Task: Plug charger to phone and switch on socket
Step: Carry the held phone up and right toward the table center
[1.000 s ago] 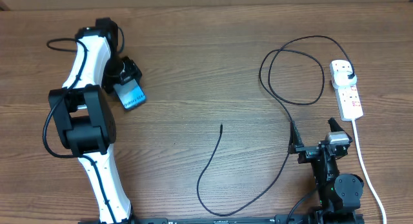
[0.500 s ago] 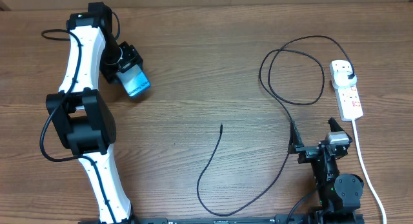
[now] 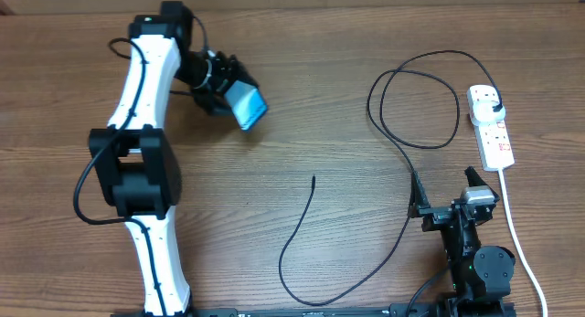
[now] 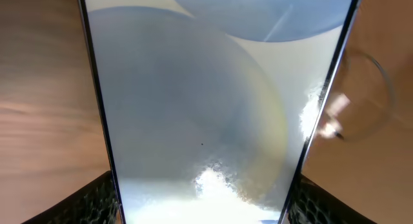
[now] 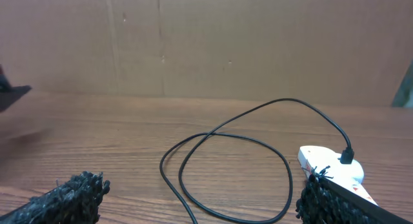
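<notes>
My left gripper (image 3: 224,90) is shut on the phone (image 3: 248,108), a slim handset with a lit light blue screen, held above the table at the back left. In the left wrist view the phone's screen (image 4: 206,108) fills the frame between my two fingers. The charger (image 3: 402,143), a long thin black cable, loops at the right, with its free tip (image 3: 313,178) lying mid-table and its black plug (image 3: 494,108) in the socket. The socket (image 3: 489,125) is a narrow white power strip at the far right; it also shows in the right wrist view (image 5: 332,167). My right gripper (image 3: 446,191) is open and empty at the front right.
The power strip's white cord (image 3: 516,235) runs down the right side toward the front edge, next to my right arm base. The charger's loop (image 5: 226,172) lies just ahead of my right gripper. A brown wall stands behind the table.
My left gripper has carried the phone from the far left toward the right and a little back, turning it. The right arm and the cable have not moved.
</notes>
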